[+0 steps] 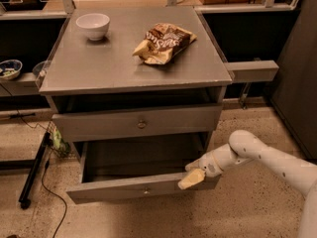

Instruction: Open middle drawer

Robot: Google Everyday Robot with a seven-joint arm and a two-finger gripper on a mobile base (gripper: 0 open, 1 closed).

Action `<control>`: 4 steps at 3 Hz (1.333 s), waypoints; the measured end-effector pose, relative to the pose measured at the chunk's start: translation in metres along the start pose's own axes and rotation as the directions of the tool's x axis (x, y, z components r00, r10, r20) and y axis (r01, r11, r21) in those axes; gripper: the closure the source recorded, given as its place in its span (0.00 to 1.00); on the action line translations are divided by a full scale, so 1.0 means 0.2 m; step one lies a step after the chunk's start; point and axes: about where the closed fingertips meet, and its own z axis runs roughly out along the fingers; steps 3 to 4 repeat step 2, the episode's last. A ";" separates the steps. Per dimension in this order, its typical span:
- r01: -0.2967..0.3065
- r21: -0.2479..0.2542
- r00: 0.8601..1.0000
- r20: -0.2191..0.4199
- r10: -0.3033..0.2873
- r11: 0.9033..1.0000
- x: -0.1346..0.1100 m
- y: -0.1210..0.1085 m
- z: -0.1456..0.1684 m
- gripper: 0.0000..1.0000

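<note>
Speckled floor lies open in front of the cabinet and to its right, where my arm reaches in. A dark stand leg sits by the cabinet's left foot. The middle drawer is pulled well out of the cabinet's front, with its dark interior exposed and its knob at centre. My gripper rests at the front's top edge, toward its right end. It is released. On the cabinet's top sit a white bowl and a crumpled snack bag.
</note>
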 end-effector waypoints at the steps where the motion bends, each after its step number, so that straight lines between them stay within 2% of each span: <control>1: 0.000 0.000 1.000 0.000 0.000 1.000 0.00 0.00 0.00 0.00; 4: 0.000 0.000 1.000 0.000 0.000 1.000 0.00 0.00 0.00 0.00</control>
